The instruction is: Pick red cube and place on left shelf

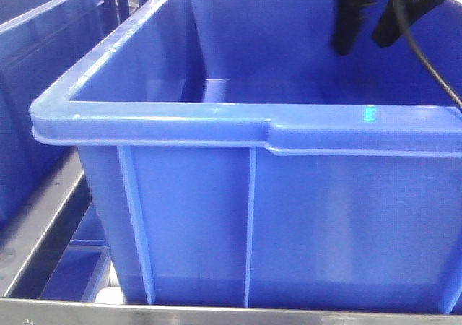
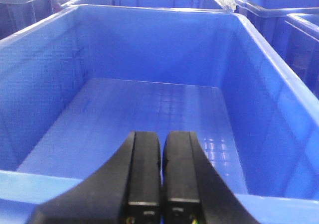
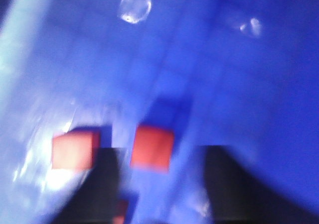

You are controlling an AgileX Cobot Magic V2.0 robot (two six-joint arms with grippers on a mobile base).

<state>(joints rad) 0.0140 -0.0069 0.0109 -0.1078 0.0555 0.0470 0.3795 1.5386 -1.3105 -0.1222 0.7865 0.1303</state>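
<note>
Red cube (image 3: 152,147) lies on the floor of the blue bin (image 1: 216,115), seen only in the blurred right wrist view; it sits between the two dark fingers of the right gripper (image 3: 159,184), nearer the finger at the picture's left, and whether either finger touches it cannot be told. A second red block (image 3: 73,151) of like size rests on the same floor, just beside the outer face of that finger and apart from the red cube. A darker blue shape (image 3: 168,110) adjoins the far edge of the red cube; the blur hides whether it is a block or a shadow.

Largest to smallest, with the blue bin as landmark:

- Blue bin: a deep, ribbed plastic container with a rolled rim, filling the front-facing view. Further blue bins (image 2: 279,5) stand beside and behind it.
- Metal frame (image 1: 43,217): grey rails run beneath and alongside the blue bin.
- Right gripper: reaches down inside the blue bin near its right wall, with a black cable trailing over the rim. Its fingers (image 1: 345,22) stand spread apart, unclenched, straddling the red cube.
- Left gripper (image 2: 161,184): hovers over the near rim of a bin whose floor shows bare. Its two black fingers are pressed together, clenched on nothing.
</note>
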